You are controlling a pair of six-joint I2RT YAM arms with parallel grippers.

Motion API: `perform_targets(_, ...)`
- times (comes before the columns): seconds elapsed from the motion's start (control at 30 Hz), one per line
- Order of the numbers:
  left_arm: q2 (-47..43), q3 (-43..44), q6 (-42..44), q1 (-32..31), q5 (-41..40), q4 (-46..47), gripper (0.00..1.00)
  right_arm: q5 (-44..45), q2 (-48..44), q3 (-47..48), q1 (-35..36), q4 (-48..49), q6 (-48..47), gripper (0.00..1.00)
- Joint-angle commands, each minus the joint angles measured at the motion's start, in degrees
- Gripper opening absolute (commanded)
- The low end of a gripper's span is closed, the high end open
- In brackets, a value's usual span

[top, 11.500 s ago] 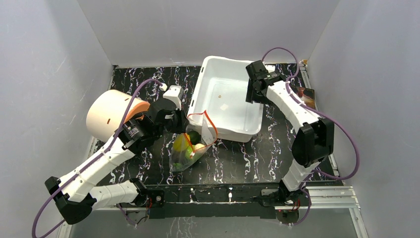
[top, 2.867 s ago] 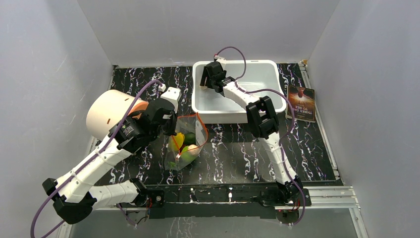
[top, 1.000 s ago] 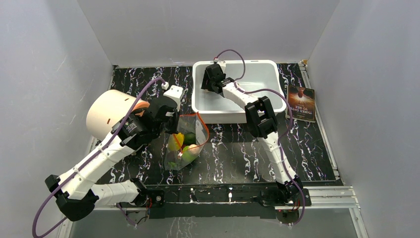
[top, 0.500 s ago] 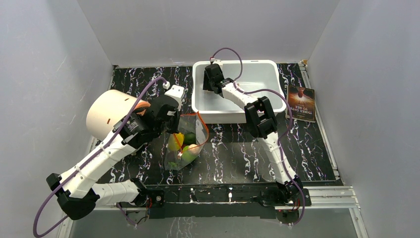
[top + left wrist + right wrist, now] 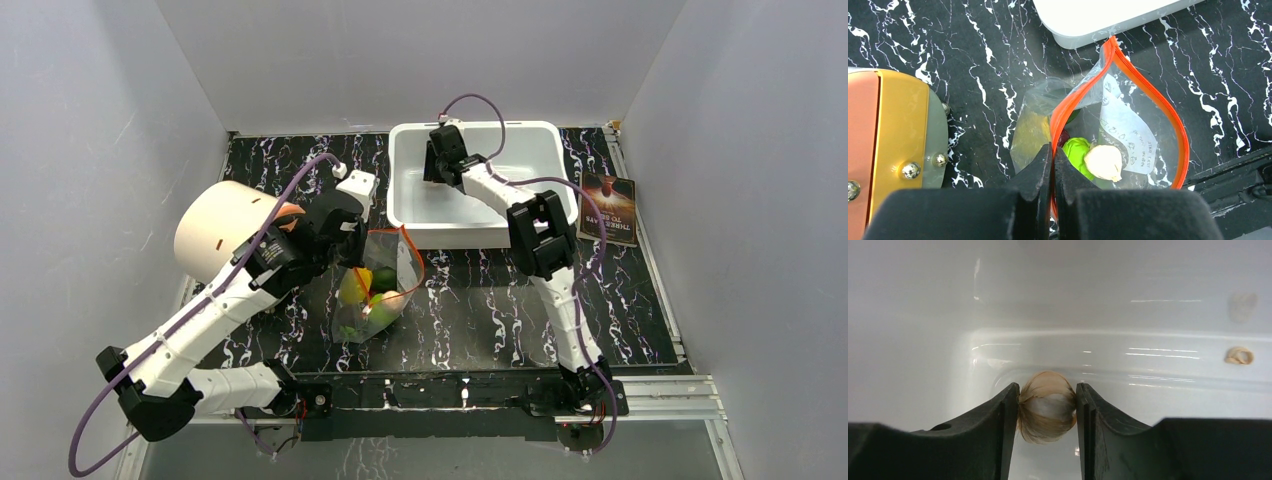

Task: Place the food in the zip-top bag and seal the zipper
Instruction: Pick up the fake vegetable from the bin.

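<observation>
The clear zip-top bag (image 5: 378, 290) stands open on the table in front of the tub, its red-orange zipper (image 5: 1148, 95) spread into a loop. My left gripper (image 5: 1053, 150) is shut on the left side of the zipper strip and holds the mouth up. Inside lie a bright green lime (image 5: 1076, 152), a beige garlic bulb (image 5: 1104, 162), a yellow-orange piece (image 5: 356, 285) and a dark fruit. My right gripper (image 5: 1047, 395) is inside the white tub, shut on a second beige garlic bulb (image 5: 1046, 407). The bulb is hidden under the wrist in the top view.
The white tub (image 5: 545, 205) stands at the back centre. A cream cylinder with an orange face (image 5: 218, 226) lies at the left beside my left arm. A small booklet (image 5: 609, 208) lies at the right edge. Small scraps (image 5: 1239, 355) lie in the tub.
My right gripper has moved left and down into the tub. The left gripper holds the bag mouth as before.
</observation>
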Motion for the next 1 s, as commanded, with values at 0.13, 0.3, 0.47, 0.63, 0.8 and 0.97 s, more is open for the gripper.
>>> perform_targets(0.13,1.27,2.06,-1.28,-0.03,1.99,0.62,0.0,-7.49,-11.11,-4.98,-1.64,4.6,-0.68,0.35)
perform_targets(0.3,0.97,1.63,-2.92,-0.02,1.4,0.81,0.0,-10.43,-16.19,-7.26,-1.63,3.29,-1.28,0.35)
perform_targets(0.47,0.99,0.71,-3.63,-0.03,1.18,0.43,0.0,-13.74,-24.0,-13.13,-1.63,2.0,-0.23,0.35)
perform_targets(0.63,0.88,0.9,-5.08,-0.02,0.8,0.42,0.0,-17.56,-33.35,-18.77,-1.64,0.1,0.14,0.35)
perform_targets(0.8,0.21,-0.26,-7.93,-0.02,1.46,0.79,0.0,-25.58,-45.98,-24.74,-1.58,-3.58,1.0,0.36)
perform_targets(0.97,-3.24,-2.66,-12.28,-0.01,2.16,3.33,0.0,-30.02,-64.56,-37.27,2.94,-4.25,1.68,0.37)
